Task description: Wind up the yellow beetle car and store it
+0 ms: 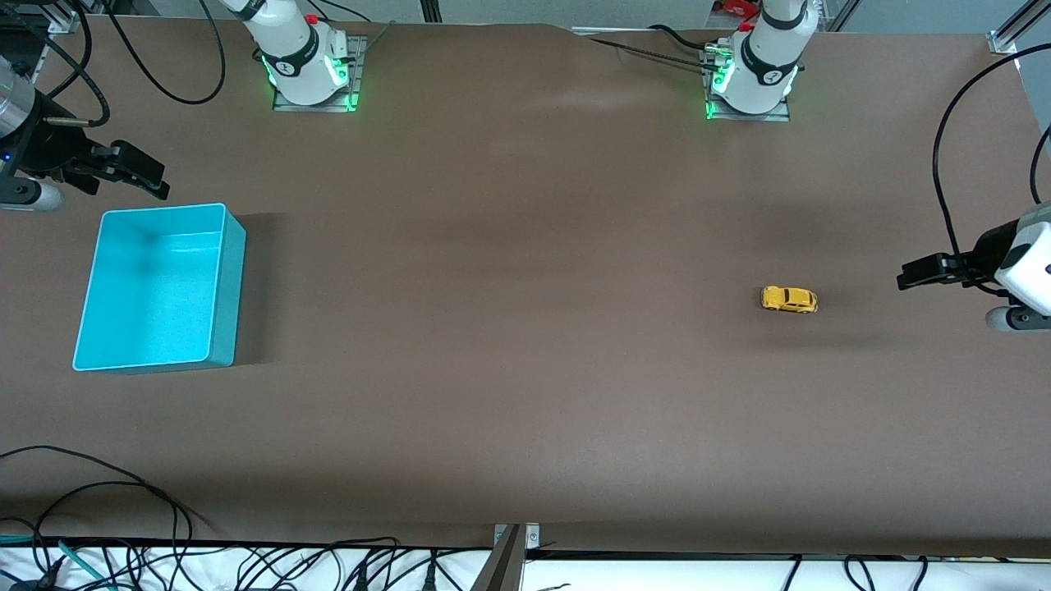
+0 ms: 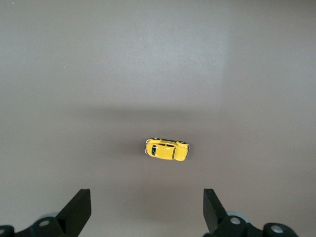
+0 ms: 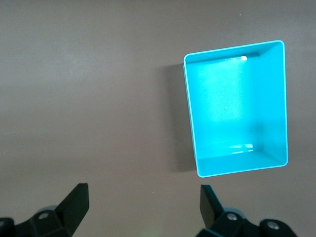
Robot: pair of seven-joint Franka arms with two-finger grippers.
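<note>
The yellow beetle car [image 1: 789, 300] stands on its wheels on the brown table toward the left arm's end; it also shows in the left wrist view [image 2: 167, 149]. My left gripper [image 1: 910, 276] is open and empty in the air over bare table beside the car, with the car ahead of its fingertips in the left wrist view [image 2: 146, 197]. The turquoise bin [image 1: 234, 287] is empty and stands toward the right arm's end; it also shows in the right wrist view [image 3: 232, 108]. My right gripper [image 1: 156, 185] is open and empty over bare table beside the bin [image 3: 143, 192].
The two arm bases [image 1: 312, 78] [image 1: 751, 86] stand along the table edge farthest from the front camera. Loose black cables [image 1: 123, 492] lie on the table's near corner at the right arm's end. A metal bracket [image 1: 513, 538] sits at the middle of the near edge.
</note>
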